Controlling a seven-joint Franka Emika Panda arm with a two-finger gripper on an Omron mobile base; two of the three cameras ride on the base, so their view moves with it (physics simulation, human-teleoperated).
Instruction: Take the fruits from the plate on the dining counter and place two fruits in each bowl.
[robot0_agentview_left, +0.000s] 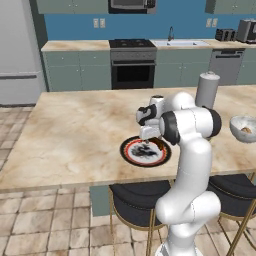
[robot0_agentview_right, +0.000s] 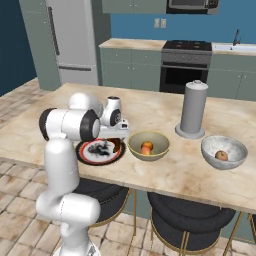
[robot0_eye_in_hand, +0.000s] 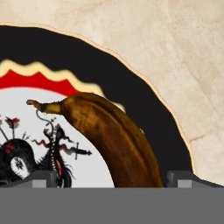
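A dark brown, curved fruit (robot0_eye_in_hand: 116, 135) lies on the plate (robot0_eye_in_hand: 131, 87), whose rim is black with a red ring and a white patterned centre. My gripper (robot0_eye_in_hand: 114, 178) hangs low over it, open, one fingertip on each side of the fruit. From the base views the gripper (robot0_agentview_left: 148, 134) stands above the plate (robot0_agentview_left: 128, 155) on the dining counter (robot0_agentview_left: 75, 130). The olive-yellow bowl (robot0_agentview_right: 161, 148) holds a yellow-orange fruit (robot0_agentview_right: 146, 147). The white-grey speckled bowl (robot0_agentview_right: 235, 147) holds a light brown fruit (robot0_agentview_right: 221, 155).
A tall grey cylinder (robot0_agentview_right: 193, 110) stands on the counter behind the two bowls. Dark round stools (robot0_agentview_right: 180, 212) sit under the counter's near edge. A stove and a sink run along the far wall.
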